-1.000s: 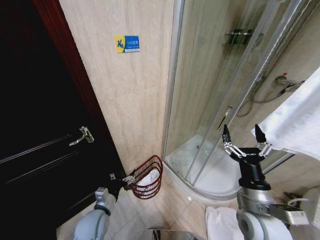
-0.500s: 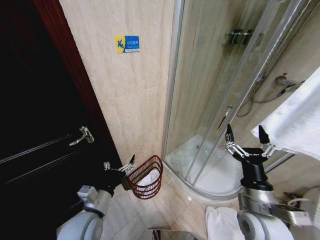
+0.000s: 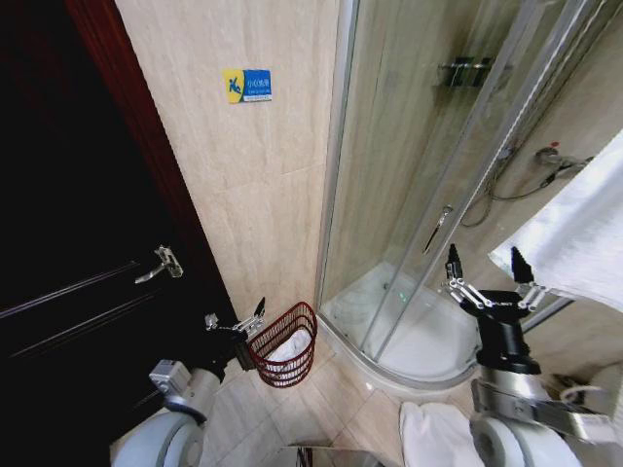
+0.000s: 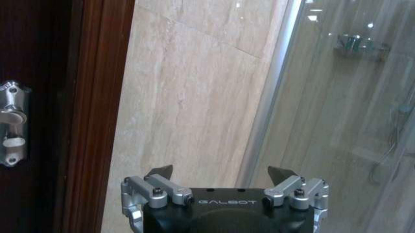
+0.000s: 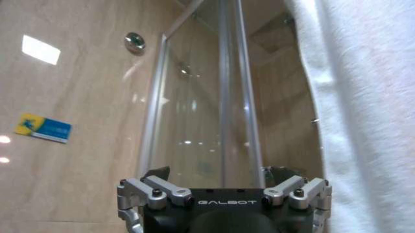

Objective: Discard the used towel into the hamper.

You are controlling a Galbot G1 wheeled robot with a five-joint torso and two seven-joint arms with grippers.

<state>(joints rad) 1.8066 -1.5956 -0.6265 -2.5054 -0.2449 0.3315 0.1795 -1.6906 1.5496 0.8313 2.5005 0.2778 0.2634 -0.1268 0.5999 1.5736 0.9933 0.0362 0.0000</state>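
- We find the right gripper [image 3: 483, 271] spread and empty, just beside the hanging white towel [image 3: 574, 233].
- The left gripper [image 3: 235, 318], also spread, hovers beside the hamper [image 3: 285, 345] on the floor; we judge a snag on its rim possible.
- A shallow pinch may drop the towel.

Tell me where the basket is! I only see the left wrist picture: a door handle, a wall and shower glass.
Observer: The hamper stands against the wall, between the door and the shower. The left gripper is open right beside its rim.
Operator: Is anything in it?
Observer: Something white lies inside.
Operator: What's the other arm doing?
Observer: The right gripper is raised, open and empty, close beside a white towel hanging on the right.
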